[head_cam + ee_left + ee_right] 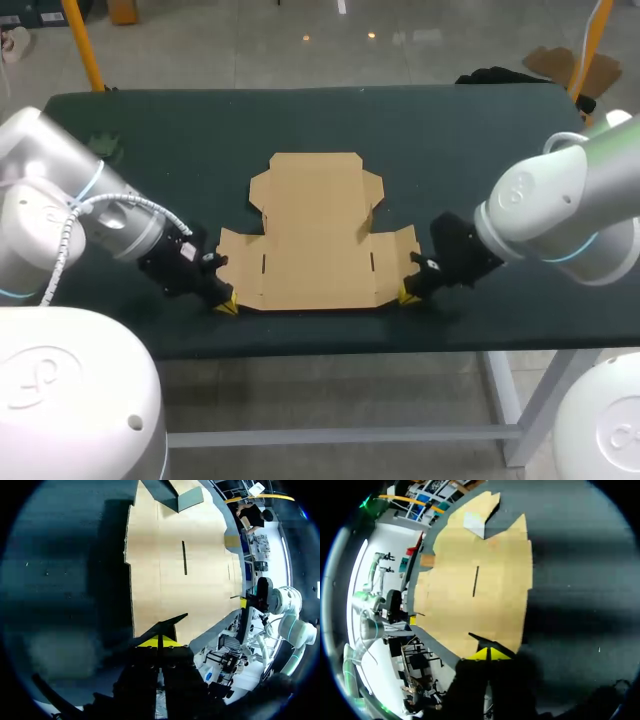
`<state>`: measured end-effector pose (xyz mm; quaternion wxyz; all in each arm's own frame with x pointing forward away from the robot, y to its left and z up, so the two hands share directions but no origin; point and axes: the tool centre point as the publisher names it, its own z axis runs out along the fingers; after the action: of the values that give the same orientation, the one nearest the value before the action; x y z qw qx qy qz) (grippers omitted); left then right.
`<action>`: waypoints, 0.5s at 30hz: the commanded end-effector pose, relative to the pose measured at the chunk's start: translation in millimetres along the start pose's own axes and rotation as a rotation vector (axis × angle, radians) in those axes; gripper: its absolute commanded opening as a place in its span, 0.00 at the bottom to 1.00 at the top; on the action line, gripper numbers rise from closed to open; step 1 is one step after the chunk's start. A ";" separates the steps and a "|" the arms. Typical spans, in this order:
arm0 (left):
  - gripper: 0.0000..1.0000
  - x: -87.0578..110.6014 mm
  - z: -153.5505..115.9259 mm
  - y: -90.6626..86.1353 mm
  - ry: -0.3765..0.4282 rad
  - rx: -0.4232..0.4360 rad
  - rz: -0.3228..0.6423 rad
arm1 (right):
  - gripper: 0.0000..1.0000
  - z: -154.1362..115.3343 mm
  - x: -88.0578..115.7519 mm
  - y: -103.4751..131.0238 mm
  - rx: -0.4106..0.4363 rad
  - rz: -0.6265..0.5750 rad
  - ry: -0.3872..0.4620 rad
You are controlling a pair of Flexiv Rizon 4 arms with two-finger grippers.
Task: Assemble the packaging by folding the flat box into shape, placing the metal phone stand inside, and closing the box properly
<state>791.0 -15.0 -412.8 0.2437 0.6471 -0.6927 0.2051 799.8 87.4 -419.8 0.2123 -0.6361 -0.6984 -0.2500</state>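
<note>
The flat cardboard box point(315, 235) lies unfolded at the middle of the dark green table point(150, 150), its wide winged part toward the near edge and its narrower panel toward 12 o'clock. On that panel's 3 o'clock side, one small flap stands up a little from the sheet.

The left gripper point(224, 303) sits low on the table at about 7 o'clock from the box, just at its near left corner. In the left wrist view its yellow tips point(159, 642) are pressed together, with the cardboard point(180, 580) stretching ahead of them.

The right gripper point(406, 295) sits at about 5 o'clock, at the near right corner. Its tips point(489, 654) are likewise closed together against the sheet's edge point(480, 580). Whether either pair pinches cardboard cannot be told.
</note>
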 end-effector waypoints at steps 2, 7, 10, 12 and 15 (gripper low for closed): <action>0.00 5.9 -3.4 2.4 -0.023 0.004 0.000 | 0.00 -2.4 0.3 0.8 0.002 0.002 -0.001; 0.00 10.8 -4.7 3.6 -0.048 0.002 0.005 | 0.00 -3.2 1.2 1.2 0.003 0.003 -0.003; 0.00 13.6 -4.1 3.7 -0.069 -0.005 0.003 | 0.00 -3.0 2.5 2.2 0.005 0.004 -0.009; 0.00 15.5 -3.8 3.9 -0.076 -0.007 0.003 | 0.00 -3.1 3.3 2.8 0.005 0.004 -0.011; 0.00 18.3 -3.6 4.3 -0.090 -0.010 0.006 | 0.00 -3.4 4.6 3.4 0.005 0.003 -0.016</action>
<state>785.4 -22.9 -401.7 0.2212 0.6504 -0.7034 0.1824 801.6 87.8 -415.9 0.2094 -0.6380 -0.6988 -0.2466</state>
